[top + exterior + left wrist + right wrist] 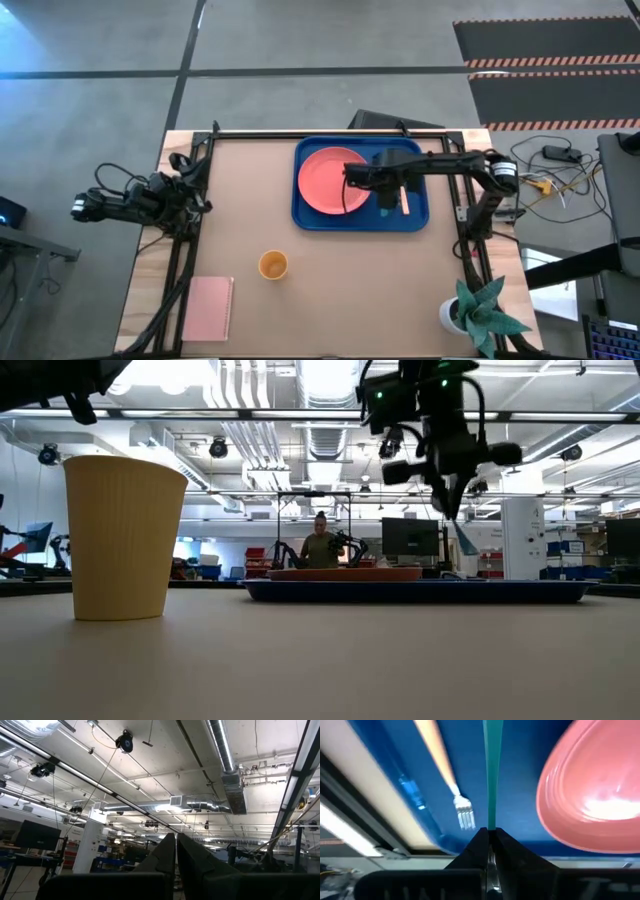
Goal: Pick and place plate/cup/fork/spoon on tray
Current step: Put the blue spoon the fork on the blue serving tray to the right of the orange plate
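Observation:
The deep-blue tray (415, 222) lies at the table's far middle. The coral-pink plate (330, 180) rests flat on the tray's left half. The fork (404, 201) lies on the tray's right half, and its tines (464, 814) also show in the right wrist view. My right gripper (386, 198) hangs above the tray between plate and fork, shut on the spoon's light blue handle (492, 770). The orange-yellow cup (273, 265) stands upright on the table, nearer than the tray. My left gripper (175, 851) is shut and empty at the table's left edge. My right gripper pinches one end of the spoon's light blue handle (491, 822) between its two fingers. The fingers come from above, pointing down, and lie along the handle. The handle (464, 538) hangs below the fingers, clear of the tray. The fingers hide the spoon's bowl.
A pink notebook (208, 306) lies at the table's near left corner. A potted plant (478, 312) stands at the near right corner. Bare table lies between the cup and the tray. A person (320, 548) stands far behind the table.

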Robot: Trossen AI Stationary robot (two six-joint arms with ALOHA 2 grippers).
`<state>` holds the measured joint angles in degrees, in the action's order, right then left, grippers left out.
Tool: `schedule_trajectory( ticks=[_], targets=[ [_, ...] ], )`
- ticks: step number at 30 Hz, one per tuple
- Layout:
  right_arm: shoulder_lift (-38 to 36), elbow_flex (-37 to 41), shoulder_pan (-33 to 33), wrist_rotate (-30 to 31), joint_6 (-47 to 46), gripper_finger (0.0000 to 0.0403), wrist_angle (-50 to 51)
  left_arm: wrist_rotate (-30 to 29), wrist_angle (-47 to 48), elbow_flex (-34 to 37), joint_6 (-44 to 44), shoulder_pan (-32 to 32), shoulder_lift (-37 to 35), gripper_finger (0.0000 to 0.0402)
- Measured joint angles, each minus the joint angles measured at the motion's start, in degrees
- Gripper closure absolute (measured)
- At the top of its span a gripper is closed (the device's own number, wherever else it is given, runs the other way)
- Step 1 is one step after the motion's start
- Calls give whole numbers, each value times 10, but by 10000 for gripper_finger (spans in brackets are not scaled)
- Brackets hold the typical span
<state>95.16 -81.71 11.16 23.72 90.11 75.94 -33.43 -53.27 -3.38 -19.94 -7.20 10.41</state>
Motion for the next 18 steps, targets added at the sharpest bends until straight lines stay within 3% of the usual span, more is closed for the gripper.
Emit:
schedule_trajectory(
  ticks=[8, 18],
  targets=[
    [6, 52, 40, -53, 100, 394, -92, -1, 3, 8, -1, 0, 0, 402],
    [6, 79, 81, -165, 119, 394, -174, -14, 3, 10, -3, 0, 0, 402]
  ],
)
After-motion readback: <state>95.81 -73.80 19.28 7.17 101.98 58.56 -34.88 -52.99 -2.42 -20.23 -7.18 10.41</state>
